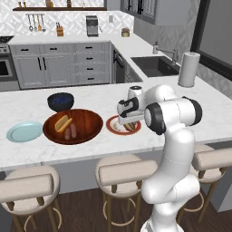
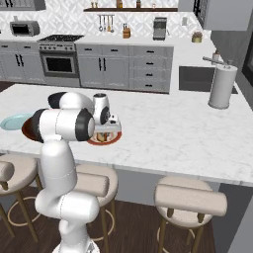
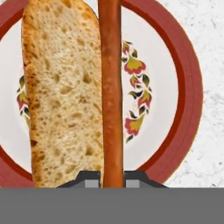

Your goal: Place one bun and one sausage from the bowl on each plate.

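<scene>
Stools (image 1: pixel 127 170) line the near side of the marble counter (image 1: pixel 181 97) where we work, and a paper towel roll (image 1: pixel 189 69) stands well apart by the sink (image 1: pixel 156 65). Our own arm blocks much of both base views: from the right it hides most of the wooden bowl (image 1: pixel 73 126), leaving just a sliver beside the pale blue plate (image 1: pixel 25 131). From the left we see that bowl whole, with a bun (image 1: pixel 63 123) and two sausages (image 1: pixel 70 132) inside, a dark blue bowl (image 1: pixel 60 101) just behind it, and the red-rimmed plate (image 1: pixel 114 126) on its other side, under our gripper (image 1: pixel 128 121). Our hand view gives what the others cannot: the jaws are closed tight on the upright half of a bun, its other half lying open above the red-rimmed plate, over its flower pattern. We cannot tell whether the bun touches the plate.
</scene>
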